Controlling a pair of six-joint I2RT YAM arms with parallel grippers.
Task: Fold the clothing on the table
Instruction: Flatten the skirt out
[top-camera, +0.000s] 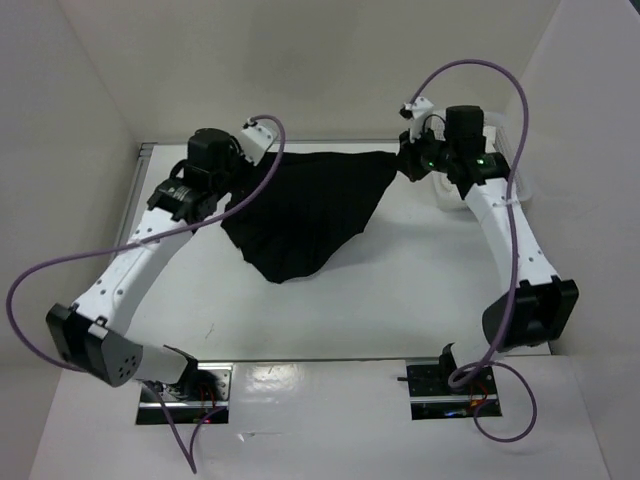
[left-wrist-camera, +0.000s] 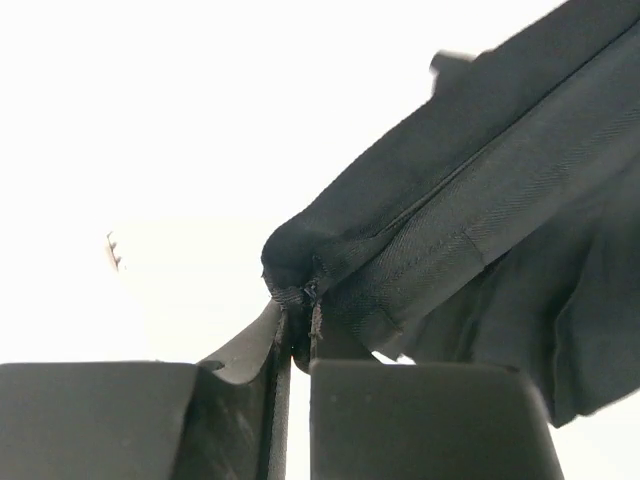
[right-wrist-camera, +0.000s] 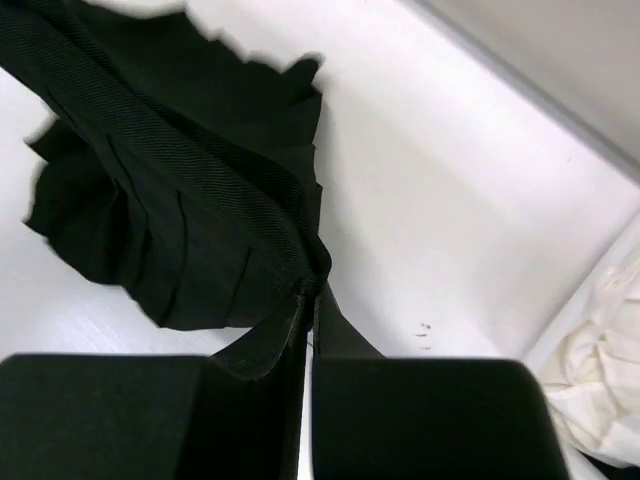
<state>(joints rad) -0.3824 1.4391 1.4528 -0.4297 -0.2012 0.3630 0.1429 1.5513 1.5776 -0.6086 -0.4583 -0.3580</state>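
From above, my left pincer (top-camera: 252, 168) and my right pincer (top-camera: 408, 156) both sit at the far side of the counter (top-camera: 400, 290), well apart. The skirt (top-camera: 305, 215) stretches between them. Its waistband (top-camera: 330, 155) runs left to right along the far edge, one end at each pincer. The rest of the black fabric spreads toward the near side and narrows to a rounded tip left of centre. I cannot tell from here how much of it lies on the counter.

In the left wrist view, my left pincer (left-wrist-camera: 298, 340) is closed tight on one end of the waistband (left-wrist-camera: 400, 260), with only a sliver between the jaws. The band runs up and away to the right. Pleated skirt (left-wrist-camera: 560, 300) fabric hangs below it on the right.

In the right wrist view, my right pincer (right-wrist-camera: 308, 320) is clamped on the other end of the waistband (right-wrist-camera: 200, 170), jaws all but touching. The band leads off to the upper left. The pleats of the skirt (right-wrist-camera: 130, 250) fan out below it over the white counter (right-wrist-camera: 430, 230). A crumpled white cloth (right-wrist-camera: 600, 370) shows at the right edge, beyond a raised rim.
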